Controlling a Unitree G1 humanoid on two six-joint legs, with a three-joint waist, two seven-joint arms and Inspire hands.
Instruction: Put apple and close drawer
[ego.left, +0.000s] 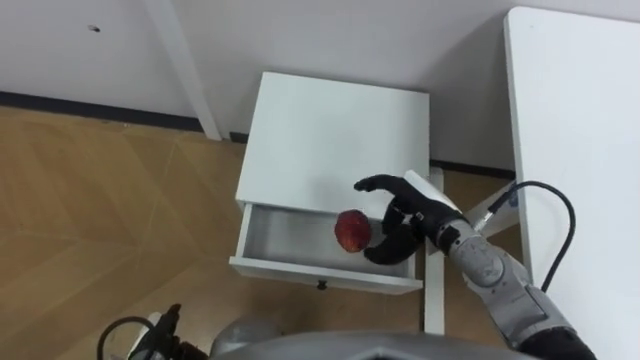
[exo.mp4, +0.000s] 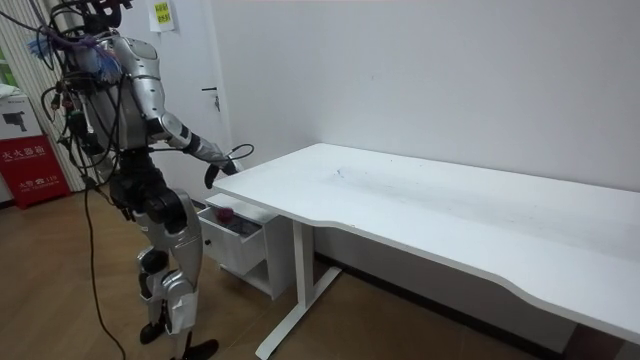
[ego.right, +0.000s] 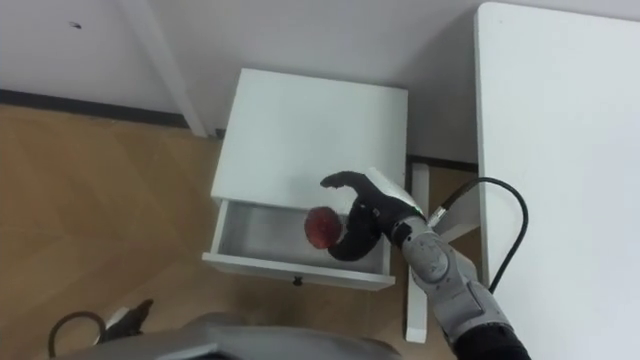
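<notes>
A red apple is in the air above the open drawer of a small white nightstand, towards the drawer's right end. In the room view the apple is dropping into the drawer below my hand. My right hand hovers just right of the apple, open, with fingers spread above it and the thumb below, and nothing is gripped. The drawer is pulled out towards me, and a small dark knob sits on its front. My left hand shows low at the bottom left, by my side.
A large white desk stands to the right, and its leg stands right beside the drawer's right end. A wall runs behind the nightstand. Wooden floor lies to the left. In the room view I stand upright in front of the nightstand.
</notes>
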